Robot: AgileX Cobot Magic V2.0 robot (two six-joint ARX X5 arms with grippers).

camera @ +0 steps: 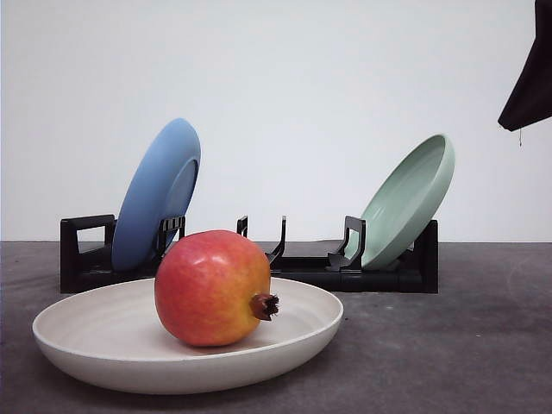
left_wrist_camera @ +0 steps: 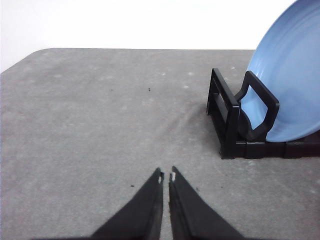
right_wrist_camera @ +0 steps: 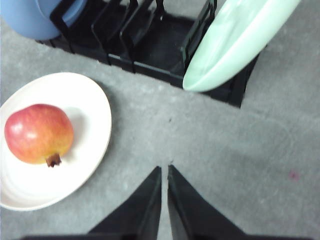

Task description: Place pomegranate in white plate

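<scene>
The pomegranate (camera: 214, 287) rests inside the white plate (camera: 86, 345) at the front of the table, its brown crown pointing right. From the right wrist view the pomegranate (right_wrist_camera: 38, 133) lies in the white plate (right_wrist_camera: 90, 100), well to the side of my right gripper (right_wrist_camera: 164, 171), which is shut and holds nothing. My left gripper (left_wrist_camera: 166, 175) is shut too, above bare grey table beside the rack's end.
A black dish rack (camera: 302, 263) stands behind the white plate, holding a blue plate (camera: 159, 190) on the left and a pale green plate (camera: 410, 198) on the right. The rack (left_wrist_camera: 227, 120) and blue plate (left_wrist_camera: 290, 75) show near my left gripper.
</scene>
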